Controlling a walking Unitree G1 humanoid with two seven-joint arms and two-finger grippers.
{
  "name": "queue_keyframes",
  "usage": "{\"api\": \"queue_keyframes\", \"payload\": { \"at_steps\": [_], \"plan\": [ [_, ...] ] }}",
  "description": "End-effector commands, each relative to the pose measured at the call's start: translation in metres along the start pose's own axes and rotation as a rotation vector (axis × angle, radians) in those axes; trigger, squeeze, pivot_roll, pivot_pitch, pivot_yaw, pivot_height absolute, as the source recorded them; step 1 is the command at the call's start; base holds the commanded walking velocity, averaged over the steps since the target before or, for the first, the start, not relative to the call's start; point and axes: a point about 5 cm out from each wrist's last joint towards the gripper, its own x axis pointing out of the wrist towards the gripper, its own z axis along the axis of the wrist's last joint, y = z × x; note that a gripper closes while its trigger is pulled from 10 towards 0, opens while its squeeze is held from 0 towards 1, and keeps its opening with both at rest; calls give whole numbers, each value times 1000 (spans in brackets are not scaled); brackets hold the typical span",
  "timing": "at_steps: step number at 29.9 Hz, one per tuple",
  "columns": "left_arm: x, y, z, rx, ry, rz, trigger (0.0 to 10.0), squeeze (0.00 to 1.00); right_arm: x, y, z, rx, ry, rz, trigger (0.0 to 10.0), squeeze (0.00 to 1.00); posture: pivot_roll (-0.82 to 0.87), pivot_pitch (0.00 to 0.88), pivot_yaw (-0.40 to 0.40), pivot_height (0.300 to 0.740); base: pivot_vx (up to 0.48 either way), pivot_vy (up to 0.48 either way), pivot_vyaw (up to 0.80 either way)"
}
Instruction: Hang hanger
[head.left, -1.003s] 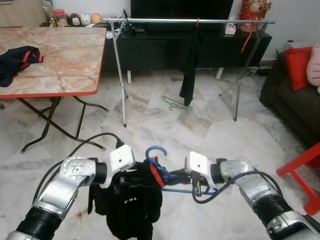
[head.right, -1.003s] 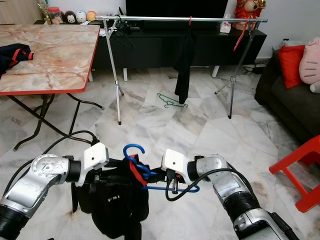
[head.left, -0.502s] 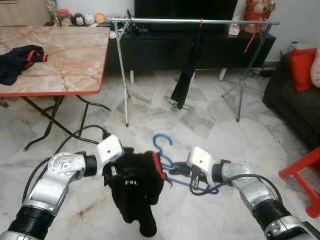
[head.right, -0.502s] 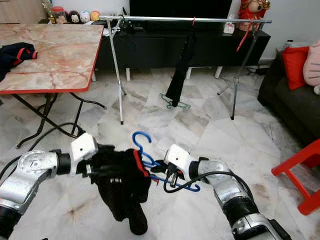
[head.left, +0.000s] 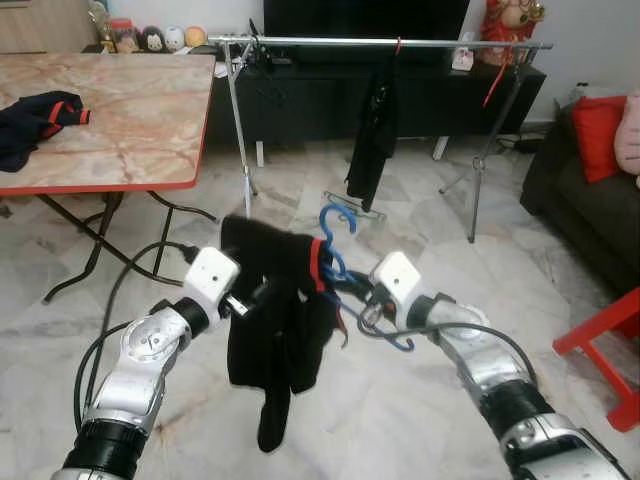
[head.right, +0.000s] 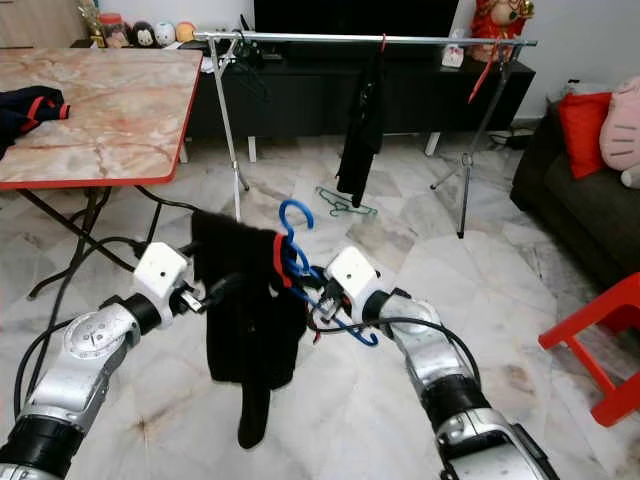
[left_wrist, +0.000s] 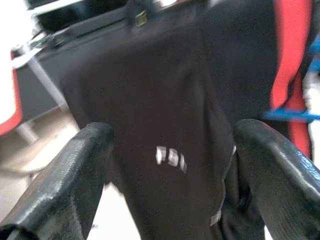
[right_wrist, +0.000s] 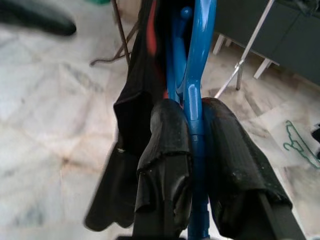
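A blue hanger (head.left: 333, 222) carries a black garment (head.left: 272, 320) with a red collar, held up between my two arms at mid-height. My right gripper (head.left: 357, 296) is shut on the hanger's blue stem (right_wrist: 199, 45), its fingers (right_wrist: 170, 135) pressed to both sides. My left gripper (head.left: 250, 298) sits at the garment's other shoulder; its fingers (left_wrist: 75, 170) stand wide apart, open, with black cloth (left_wrist: 170, 125) between them. Beyond stands the metal clothes rail (head.left: 420, 42), where a black garment (head.left: 372, 140) hangs.
A green hanger (head.right: 345, 203) lies on the marble floor under the rail. A red hanger (head.left: 497, 80) hangs at the rail's right end. A red-edged folding table (head.left: 100, 186) with dark clothing (head.left: 40, 115) stands left; a dark sofa (head.left: 590, 200) and red chair (head.left: 610, 335) right.
Both arms have lifted the hanger and garment from low down to mid-height, toward the rail. The garment now hangs straight down.
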Motion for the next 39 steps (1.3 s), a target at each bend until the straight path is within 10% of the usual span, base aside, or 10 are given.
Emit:
{"api": "queue_keyframes", "payload": {
  "at_steps": [1, 19, 39],
  "plan": [
    [-3, 3, -11, 12, 34, 82, 10000, 0, 6, -4, 22, -9, -88, -24, 0, 0, 9, 0, -75, 740, 0, 0, 0],
    [2, -5, -36, 121, 113, 219, 10000, 0, 22, 8, 58, 52, -234, 8, 0, 0, 2, 0, -106, 740, 0, 0, 0],
    [30, -15, -18, 173, 64, 336, 10000, 0, 21, 25, 66, 59, -253, 111, 0, 0, -8, 0, -137, 740, 0, 0, 0]
  ]
}}
